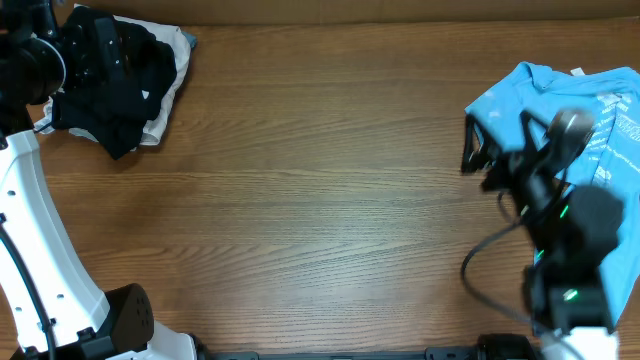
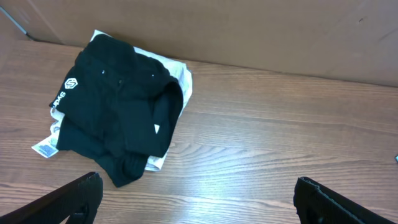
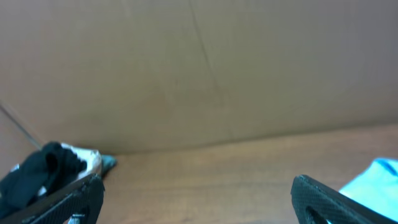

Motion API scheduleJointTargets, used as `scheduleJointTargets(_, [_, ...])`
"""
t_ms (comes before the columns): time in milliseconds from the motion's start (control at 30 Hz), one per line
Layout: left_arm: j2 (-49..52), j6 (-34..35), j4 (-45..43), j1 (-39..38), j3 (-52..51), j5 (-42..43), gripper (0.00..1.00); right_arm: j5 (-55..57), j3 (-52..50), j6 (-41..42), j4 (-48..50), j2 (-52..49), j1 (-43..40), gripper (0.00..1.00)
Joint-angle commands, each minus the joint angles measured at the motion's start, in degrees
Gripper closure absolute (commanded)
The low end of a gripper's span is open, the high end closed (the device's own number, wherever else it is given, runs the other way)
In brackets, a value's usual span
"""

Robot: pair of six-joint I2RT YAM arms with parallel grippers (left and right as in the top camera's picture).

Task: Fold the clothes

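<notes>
Brown wood-grain desk (image 1: 320, 200) runs back to a plain cardboard wall (image 3: 199, 74) along its far edge. You have the black T-shirt (image 2: 118, 112) crumpled in a heap in the far left corner, with a white logo and lettering showing on one side. It lies on top of a white garment (image 2: 177, 71) whose edges stick out around it. Your left end effector (image 2: 199, 199) hangs close by that heap, jaws spread wide and holding nothing. Only its two dark fingertips (image 2: 74, 199) show, at the bottom corners of the left wrist view.

At the right edge, toward the far side, the light blue T-shirt (image 1: 545, 95) with white print lies bunched up. Your right end effector (image 1: 478, 160), blurred in the overhead view, sits at that shirt's left border. Its jaws are likewise wide apart and empty, and it faces across the desk toward the far left corner, where the right wrist view catches the black heap
</notes>
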State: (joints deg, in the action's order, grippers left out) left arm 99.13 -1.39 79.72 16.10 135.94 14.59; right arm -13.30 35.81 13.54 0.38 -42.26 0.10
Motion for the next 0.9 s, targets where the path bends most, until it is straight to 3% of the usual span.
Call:
scheduleJointTargets(0, [0.0, 0.5, -0.1, -0.2, -0.1, 0.4, 0.0, -0.3, -13.1, 0.2, 7.4, 7.1, 1.4, 0.0])
scheduleJointTargets(267, [0.0, 0.5, -0.1, -0.2, -0.1, 0.3, 0.0, 3.2, -33.1, 0.2, 15.8, 20.9, 3.1, 0.0])
scheduleJointTargets(633, [0.0, 0.5, -0.1, -0.2, -0.1, 0.3, 0.0, 7.3, -35.3, 0.1, 9.4, 24.0, 3.1, 0.0])
scheduleJointTargets(867, [0.0, 0.5, -0.1, -0.2, -0.1, 0.3, 0.0, 7.3, -35.3, -0.1, 0.2, 30.4, 3.1, 0.0])
